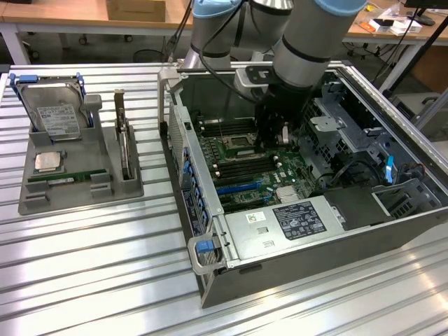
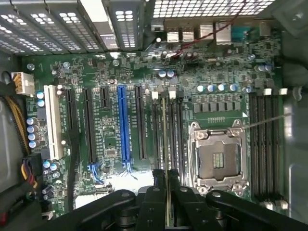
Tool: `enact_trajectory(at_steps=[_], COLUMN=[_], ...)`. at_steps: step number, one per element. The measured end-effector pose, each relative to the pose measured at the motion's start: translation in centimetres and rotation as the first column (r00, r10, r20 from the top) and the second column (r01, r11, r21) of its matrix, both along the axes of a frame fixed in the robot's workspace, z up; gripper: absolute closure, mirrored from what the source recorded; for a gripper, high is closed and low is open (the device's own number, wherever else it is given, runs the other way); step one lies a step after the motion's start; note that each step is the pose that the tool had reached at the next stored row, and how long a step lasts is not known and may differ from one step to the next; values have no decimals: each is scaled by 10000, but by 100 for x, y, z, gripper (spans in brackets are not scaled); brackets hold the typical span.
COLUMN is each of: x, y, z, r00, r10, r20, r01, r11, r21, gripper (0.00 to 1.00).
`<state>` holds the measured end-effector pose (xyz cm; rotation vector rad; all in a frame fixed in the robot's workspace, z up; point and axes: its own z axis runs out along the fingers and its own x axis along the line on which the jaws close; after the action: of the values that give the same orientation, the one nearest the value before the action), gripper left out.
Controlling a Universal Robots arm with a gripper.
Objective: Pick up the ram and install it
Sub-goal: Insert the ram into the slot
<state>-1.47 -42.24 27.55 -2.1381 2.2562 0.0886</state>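
Our gripper point(image 2: 166, 179) pinches the ram point(image 2: 165, 137) tight. It hangs over the slots of the motherboard point(image 1: 241, 171), near the middle of the exterior view. We think the ram is light, thin, stiff and easy to break, so we hold its flat sides.

You've got a ribbed metal desk point(image 1: 84, 273), wooden tables point(image 1: 56, 15) with white legs behind, a cardboard box point(image 1: 136, 8) on one.
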Motion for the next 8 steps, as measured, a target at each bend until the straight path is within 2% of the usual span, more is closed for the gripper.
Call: enact_trajectory(at_steps=[3, 8], x=[-1, -2], y=[-20, -21], z=[-71, -168], r00=[10000, 10000], r10=[93, 92], r20=[0, 0], r01=[-93, -92], r11=[10000, 10000], r21=[-1, -1], gripper=[86, 86])
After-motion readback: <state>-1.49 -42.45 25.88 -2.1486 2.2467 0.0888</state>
